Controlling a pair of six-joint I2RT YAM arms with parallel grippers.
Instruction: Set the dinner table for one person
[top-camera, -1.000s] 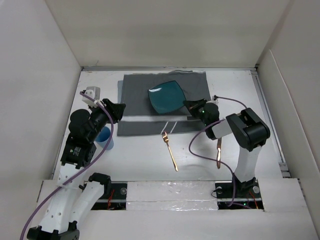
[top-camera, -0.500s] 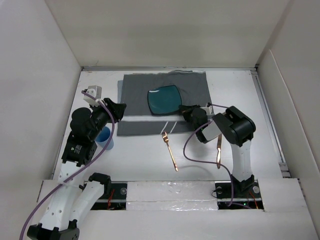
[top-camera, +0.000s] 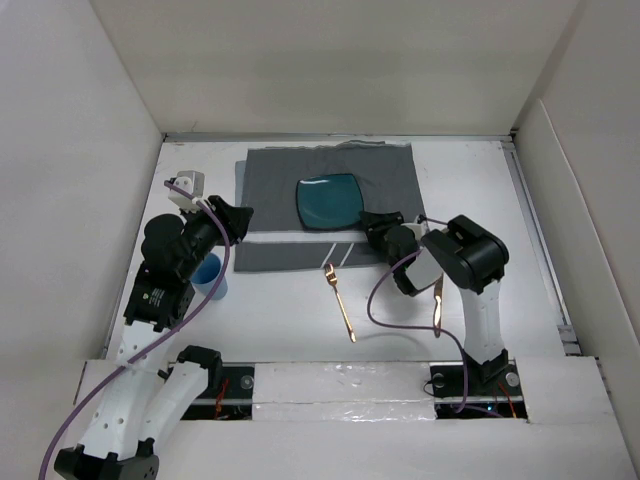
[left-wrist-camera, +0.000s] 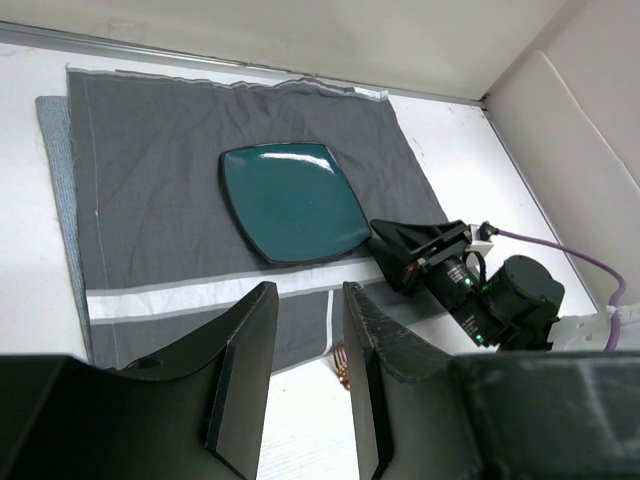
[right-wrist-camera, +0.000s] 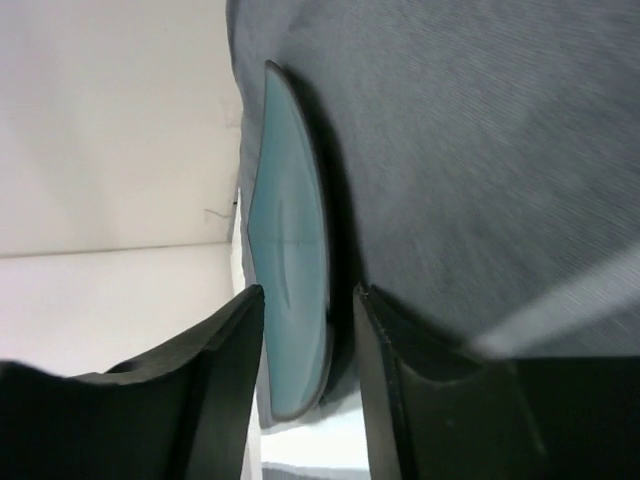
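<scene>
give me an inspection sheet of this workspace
surface: white table, grey mat spread at its far side
job's things: plate on mat; fork and knife on bare table; cup partly under left arm
clutter: nothing seen
jaws: left apart, empty; right apart, at plate's near right corner
cables: left cable hugs its arm; right cable loops low by the knife
surroundings: white walls
</scene>
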